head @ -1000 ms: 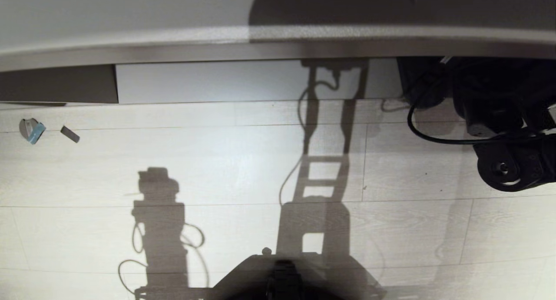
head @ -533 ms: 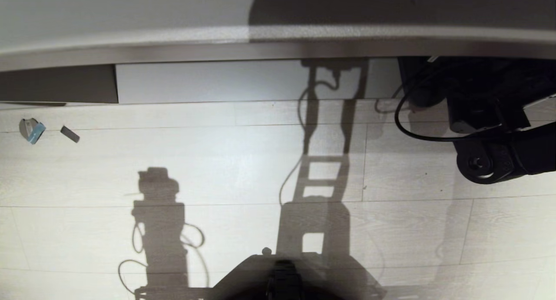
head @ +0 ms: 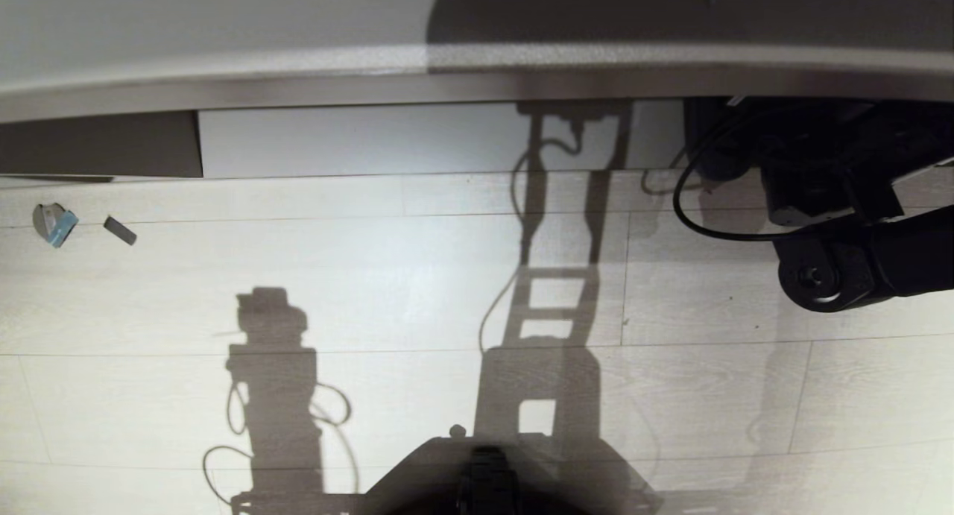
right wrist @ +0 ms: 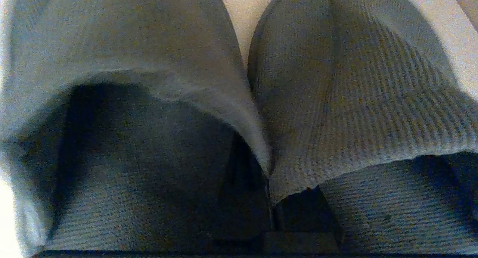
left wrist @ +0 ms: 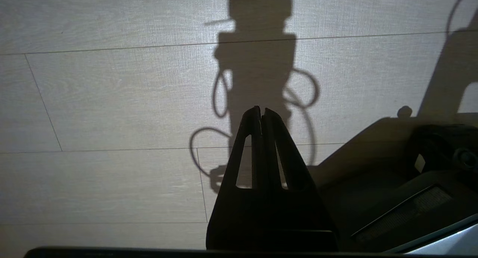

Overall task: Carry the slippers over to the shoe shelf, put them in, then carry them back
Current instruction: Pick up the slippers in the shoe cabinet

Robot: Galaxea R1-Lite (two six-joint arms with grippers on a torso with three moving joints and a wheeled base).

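Two grey-blue slippers (right wrist: 347, 71) lie side by side, toes pointing away, filling the right wrist view. My right gripper (right wrist: 269, 187) is shut on their touching inner edges, with one finger inside each slipper. In the head view my right arm (head: 842, 269) reaches into the dark right end of the shoe shelf (head: 522, 83); the gripper and slippers are lost in shadow there. My left gripper (left wrist: 261, 110) hangs shut and empty above the floor, parked beside the base.
A black cable (head: 708, 224) loops from the right arm over the floor. A small blue-and-grey scrap (head: 54, 224) and a dark chip (head: 120, 230) lie on the floor at far left. My base (head: 484, 470) shows at the bottom edge.
My right arm has shifted left and a little closer to the shelf, its cable loop moving with it. Everything else is as it was.
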